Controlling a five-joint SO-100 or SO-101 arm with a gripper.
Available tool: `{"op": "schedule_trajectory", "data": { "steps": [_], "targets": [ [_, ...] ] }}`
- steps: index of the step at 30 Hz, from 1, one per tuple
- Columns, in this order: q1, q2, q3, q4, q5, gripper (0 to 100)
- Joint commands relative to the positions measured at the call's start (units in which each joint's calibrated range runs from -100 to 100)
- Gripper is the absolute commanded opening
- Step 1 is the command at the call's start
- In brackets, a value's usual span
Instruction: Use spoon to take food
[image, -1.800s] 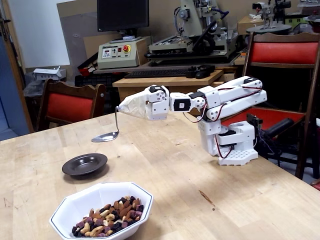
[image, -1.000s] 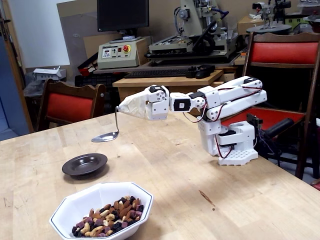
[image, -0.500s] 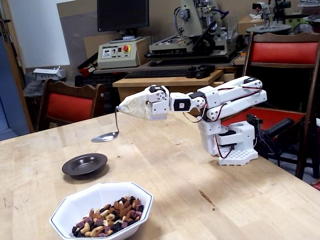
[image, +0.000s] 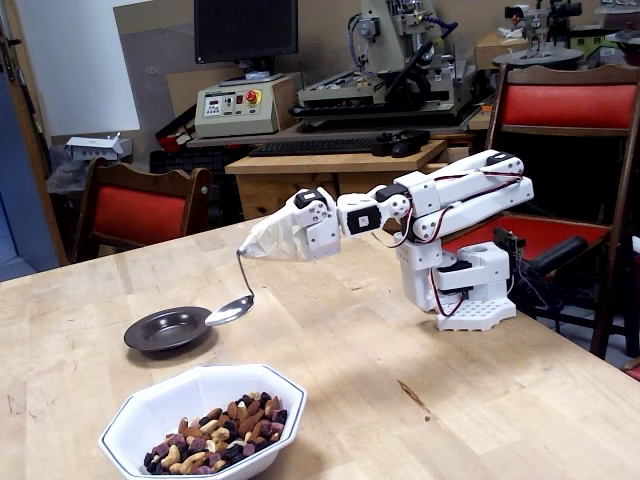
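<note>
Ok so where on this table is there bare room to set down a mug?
Bare wood spans the near right, between the white bowl and the arm's base. The far left corner behind the black dish is also free. It is crowded around the dish, where the spoon hangs.

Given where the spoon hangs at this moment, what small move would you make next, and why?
Probably swing the spoon toward the camera, over the white bowl. Its scoop looks empty and hangs by the dark plate's rim, while all the food lies in the bowl.
</note>
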Motion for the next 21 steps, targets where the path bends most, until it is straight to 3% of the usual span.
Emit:
{"op": "schedule_trajectory", "data": {
  "steps": [1,13,21],
  "targets": [
    [0.09,0.04,-6.44,0.24,0.10,4],
    [0.17,3.12,-8.65,0.32,0.15,4],
    [0.17,23.06,-31.48,0.08,0.15,4]
  ]
}}
